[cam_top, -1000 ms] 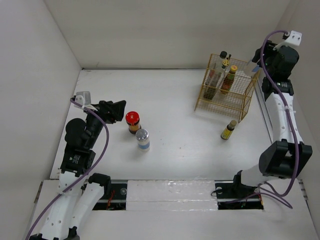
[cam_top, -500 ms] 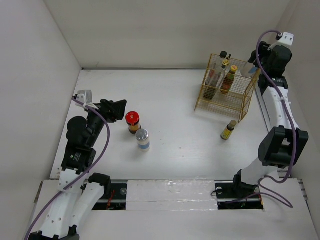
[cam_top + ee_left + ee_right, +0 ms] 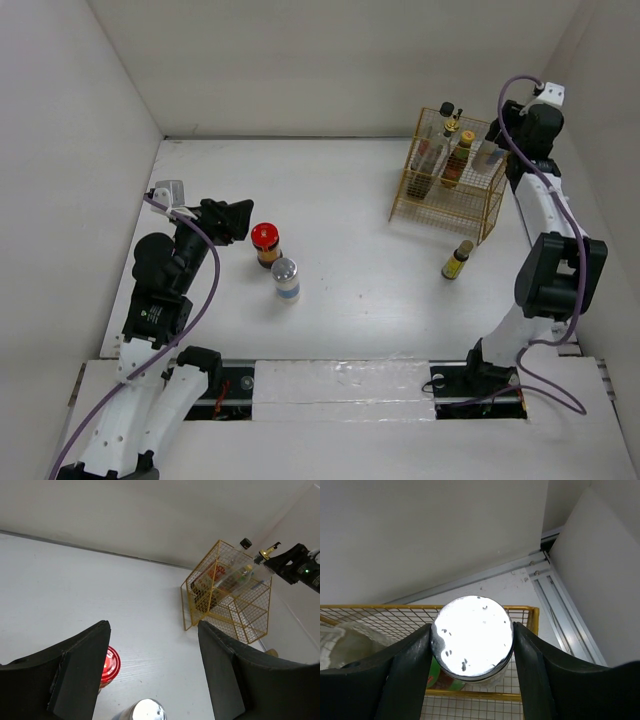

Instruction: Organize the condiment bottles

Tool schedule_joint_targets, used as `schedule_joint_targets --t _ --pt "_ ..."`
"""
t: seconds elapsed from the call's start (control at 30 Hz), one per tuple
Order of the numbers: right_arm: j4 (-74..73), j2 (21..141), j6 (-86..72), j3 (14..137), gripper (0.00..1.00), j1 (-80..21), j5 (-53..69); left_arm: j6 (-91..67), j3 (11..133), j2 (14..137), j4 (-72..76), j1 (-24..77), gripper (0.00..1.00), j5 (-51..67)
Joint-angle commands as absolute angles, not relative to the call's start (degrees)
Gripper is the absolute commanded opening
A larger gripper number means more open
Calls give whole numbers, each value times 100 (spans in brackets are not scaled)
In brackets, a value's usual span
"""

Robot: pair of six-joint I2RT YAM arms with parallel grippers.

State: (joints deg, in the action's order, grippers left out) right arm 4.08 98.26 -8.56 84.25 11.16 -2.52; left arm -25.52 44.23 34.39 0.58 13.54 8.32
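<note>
Over basket (image 3: pixel 525 609), shaker's (image 3: pixel 472 642) cap end faces right gripper (image 3: pixel 472 630).

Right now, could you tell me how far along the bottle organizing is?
Done: several bottles stand in the yellow basket. In hand: the right gripper holds a silver-capped shaker above its rim. Left: the red-lidded jar, second shaker and small dark bottle on the table.

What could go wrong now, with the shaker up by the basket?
The held shaker in the right gripper hovers at the rim of the basket; it might snag there or knock the bottles inside. The left gripper could tip the red-lidded jar into the other shaker.
</note>
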Motion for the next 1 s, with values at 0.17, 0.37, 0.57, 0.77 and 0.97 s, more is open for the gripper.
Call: schedule_joint_targets --t 0.17,0.37,0.57,0.77,0.97 --pt "836 10335 -817 8675 38 1002 -325 -2522 4500 3437 308 1389 66 844" --pt "703 10389 -817 8745 57 896 -623 -2522 4500 3437 308 1389 66 844" --pt "703 9845 -817 8631 68 660 -1079 -2522 4500 3437 308 1389 66 844" --pt "703 8975 -817 8253 73 527 -1354 -2522 4500 3437 308 1389 66 844" --pt "703 7703 -923 7351 67 124 -1617 -2522 4500 3384 308 1389 66 896"
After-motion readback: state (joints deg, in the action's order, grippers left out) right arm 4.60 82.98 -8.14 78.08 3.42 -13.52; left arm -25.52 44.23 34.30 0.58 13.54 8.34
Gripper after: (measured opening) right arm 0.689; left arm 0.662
